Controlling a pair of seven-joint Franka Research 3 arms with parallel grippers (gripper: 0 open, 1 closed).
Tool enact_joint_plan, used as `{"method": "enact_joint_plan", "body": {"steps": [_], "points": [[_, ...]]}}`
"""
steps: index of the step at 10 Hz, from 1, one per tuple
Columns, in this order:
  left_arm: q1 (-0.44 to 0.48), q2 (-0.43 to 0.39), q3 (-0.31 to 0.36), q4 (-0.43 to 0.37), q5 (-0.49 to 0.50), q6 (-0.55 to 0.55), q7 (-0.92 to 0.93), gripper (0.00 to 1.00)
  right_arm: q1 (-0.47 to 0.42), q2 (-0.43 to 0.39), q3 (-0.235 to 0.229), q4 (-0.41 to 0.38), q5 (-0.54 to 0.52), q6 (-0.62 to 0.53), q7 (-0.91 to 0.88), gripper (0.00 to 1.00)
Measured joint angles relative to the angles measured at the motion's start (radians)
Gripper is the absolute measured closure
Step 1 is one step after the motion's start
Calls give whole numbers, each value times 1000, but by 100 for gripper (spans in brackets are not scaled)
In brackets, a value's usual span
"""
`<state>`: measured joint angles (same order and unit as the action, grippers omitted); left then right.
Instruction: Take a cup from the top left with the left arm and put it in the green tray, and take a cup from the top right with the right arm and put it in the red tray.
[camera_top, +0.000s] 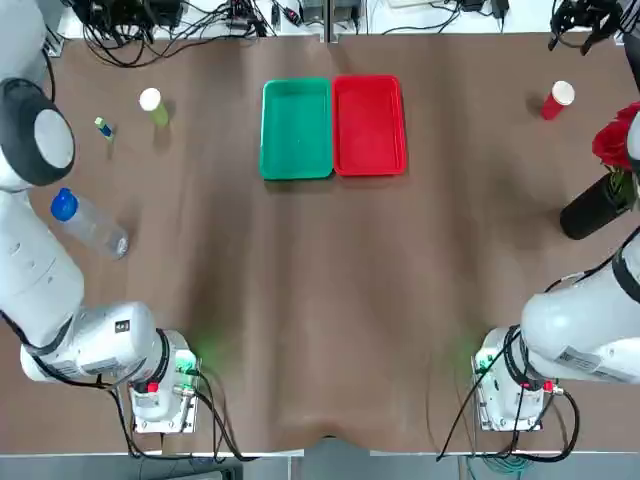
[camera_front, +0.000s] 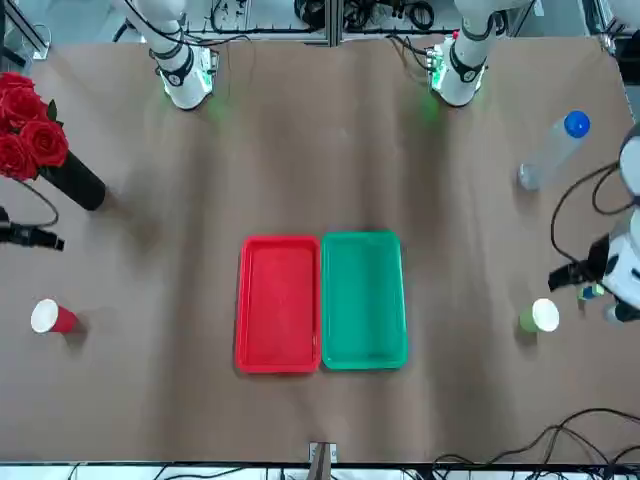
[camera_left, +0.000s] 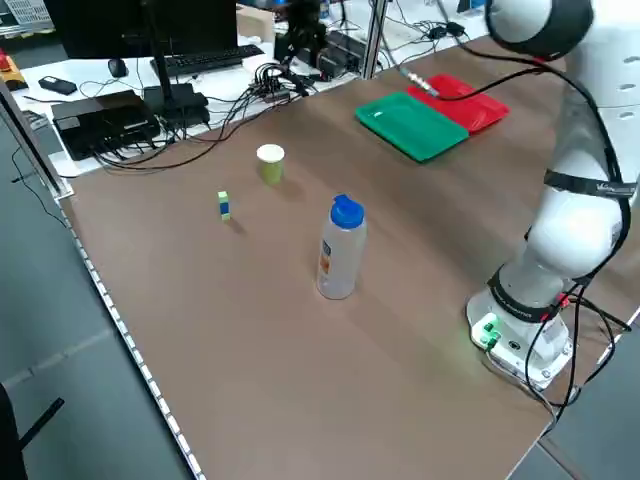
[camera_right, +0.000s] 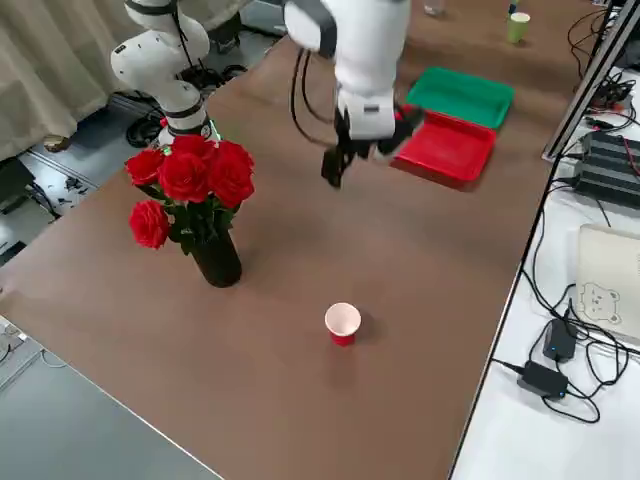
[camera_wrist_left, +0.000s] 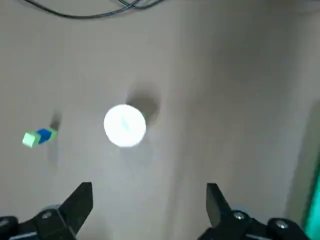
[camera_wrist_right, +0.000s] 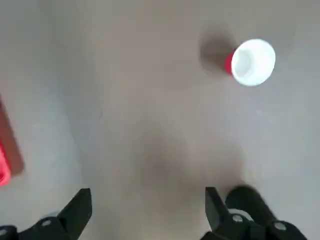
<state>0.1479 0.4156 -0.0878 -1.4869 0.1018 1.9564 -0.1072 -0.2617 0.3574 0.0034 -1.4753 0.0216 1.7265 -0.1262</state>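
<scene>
The olive-green cup (camera_top: 153, 105) stands upright at the far left of the table. My left gripper (camera_wrist_left: 147, 205) hovers open above the table just short of this cup (camera_wrist_left: 125, 125), with nothing between its fingers. At the far right stands the red cup (camera_top: 556, 100). My right gripper (camera_wrist_right: 147, 210) is also open and hangs high over the table, with the red cup (camera_wrist_right: 250, 62) ahead and off to one side. The green tray (camera_top: 296, 128) and the red tray (camera_top: 369, 125) lie side by side at the far middle, touching, and both hold nothing.
A black vase of red roses (camera_top: 600, 200) stands at the right edge, close to the right arm. A water bottle with a blue cap (camera_top: 90, 225) stands at the left. A small green and blue block (camera_top: 103, 127) sits beside the olive-green cup. Cables run along the far edge.
</scene>
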Motion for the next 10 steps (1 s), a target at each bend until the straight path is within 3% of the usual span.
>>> {"method": "enact_joint_plan", "body": {"steps": [2,4,7,10], "points": [[1,112,-1,0,35,118,0,1,-23,76,-1,0,-22,106,-45,0],[3,197,0,1,40,157,0,4,-45,153,-2,-2,-63,196,-100,0],[37,233,1,-16,70,158,-2,9,-110,244,-3,-1,-67,345,-201,0],[34,238,0,-28,72,159,-8,12,-112,292,2,0,-66,428,-204,2]]}}
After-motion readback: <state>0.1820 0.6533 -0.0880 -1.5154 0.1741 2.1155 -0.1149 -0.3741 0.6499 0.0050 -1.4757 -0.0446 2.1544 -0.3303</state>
